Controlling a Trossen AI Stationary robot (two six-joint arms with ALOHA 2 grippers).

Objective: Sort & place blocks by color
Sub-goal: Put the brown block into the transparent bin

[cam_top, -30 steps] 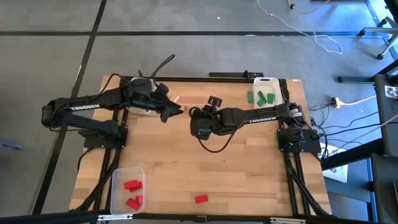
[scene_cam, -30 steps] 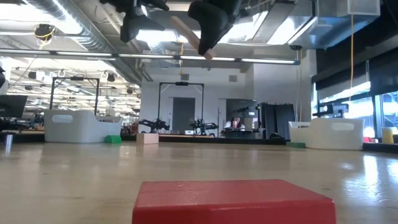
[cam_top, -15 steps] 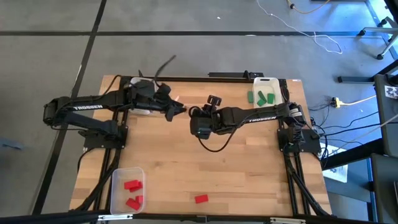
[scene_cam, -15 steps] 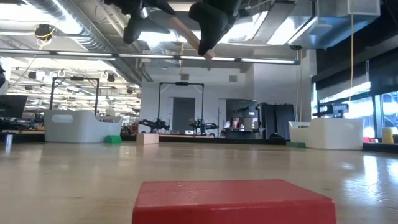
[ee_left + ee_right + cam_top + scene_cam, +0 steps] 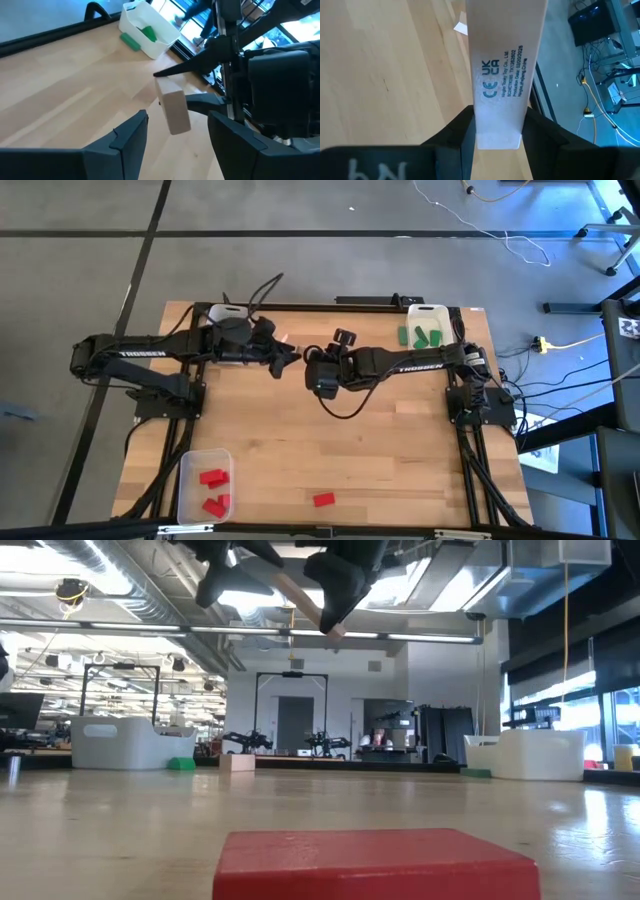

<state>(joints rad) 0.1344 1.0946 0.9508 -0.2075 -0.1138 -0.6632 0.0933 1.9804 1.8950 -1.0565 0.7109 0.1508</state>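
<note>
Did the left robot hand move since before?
Yes. The left gripper slid toward the right gripper, farther from the white bin.

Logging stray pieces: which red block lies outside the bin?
The lone red block on bare table near the front edge; the other four sit inside the clear bin.

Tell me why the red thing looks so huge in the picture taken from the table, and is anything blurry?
Low view: the red block lies right by the camera, so it fills the bottom and looks soft; bright ceiling lights make the arms dark shapes. Right wrist view: the pale wooden block in the right tool is close, its printing readable, the floor behind blurred. High view: even light.
</note>
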